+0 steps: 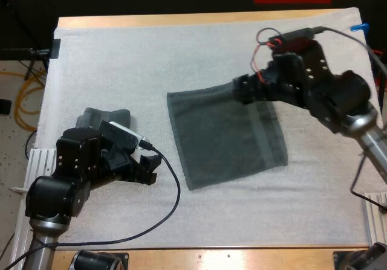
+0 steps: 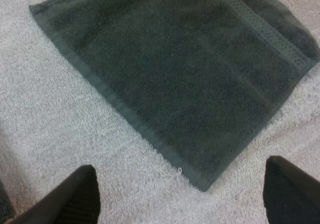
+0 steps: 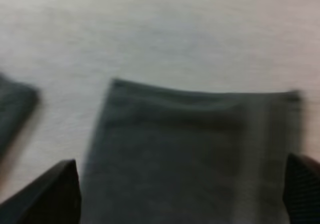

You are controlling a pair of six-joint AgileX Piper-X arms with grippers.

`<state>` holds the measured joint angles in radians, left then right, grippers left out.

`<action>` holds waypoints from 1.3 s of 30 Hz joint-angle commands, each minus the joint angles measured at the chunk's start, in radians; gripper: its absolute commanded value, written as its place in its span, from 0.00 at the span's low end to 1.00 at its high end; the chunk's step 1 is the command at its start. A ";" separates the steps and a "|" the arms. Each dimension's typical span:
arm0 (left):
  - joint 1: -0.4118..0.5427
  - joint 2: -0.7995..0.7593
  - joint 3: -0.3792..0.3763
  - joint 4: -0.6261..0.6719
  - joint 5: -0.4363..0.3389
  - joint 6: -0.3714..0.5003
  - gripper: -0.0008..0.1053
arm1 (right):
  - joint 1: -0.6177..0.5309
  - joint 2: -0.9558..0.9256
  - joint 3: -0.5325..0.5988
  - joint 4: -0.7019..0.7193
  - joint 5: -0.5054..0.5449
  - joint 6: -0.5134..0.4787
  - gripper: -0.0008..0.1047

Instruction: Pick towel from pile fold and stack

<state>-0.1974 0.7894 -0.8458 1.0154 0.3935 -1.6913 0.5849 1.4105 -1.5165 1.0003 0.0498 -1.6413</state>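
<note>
A dark grey-green towel point(image 1: 227, 134) lies spread flat on the white mat point(image 1: 181, 52), slightly skewed. My right gripper point(image 1: 242, 92) hovers at its far edge; in the right wrist view the fingers stand apart, open point(image 3: 182, 194), over the towel point(image 3: 190, 154) with nothing between them. My left gripper point(image 1: 148, 170) sits near the mat's left side, open point(image 2: 180, 199), facing the towel's near left corner point(image 2: 197, 184) and clear of it. A second, smaller bunched towel point(image 1: 103, 118) lies just behind the left arm and also appears beside the flat one point(image 3: 12, 114).
Bare mat surrounds the flat towel on all sides. The wooden table edge point(image 1: 199, 255) runs along the front. Metal rails point(image 1: 42, 158) flank the mat at left and right.
</note>
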 commanded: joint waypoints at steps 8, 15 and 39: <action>0.000 -0.005 -0.006 -0.011 0.007 -0.001 0.63 | -0.121 -0.117 0.070 0.108 0.041 -0.017 0.73; 0.000 -0.005 -0.006 -0.011 0.007 -0.001 0.63 | -0.316 -0.214 0.249 0.111 -0.067 -0.017 0.73; 0.000 -0.005 -0.006 -0.011 0.045 -0.001 0.63 | -0.455 -0.135 0.876 -0.337 -0.442 0.202 0.73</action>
<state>-0.1974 0.7894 -0.8458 1.0154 0.4314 -1.6913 0.1325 1.2835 -0.6413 0.6827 -0.3658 -1.4430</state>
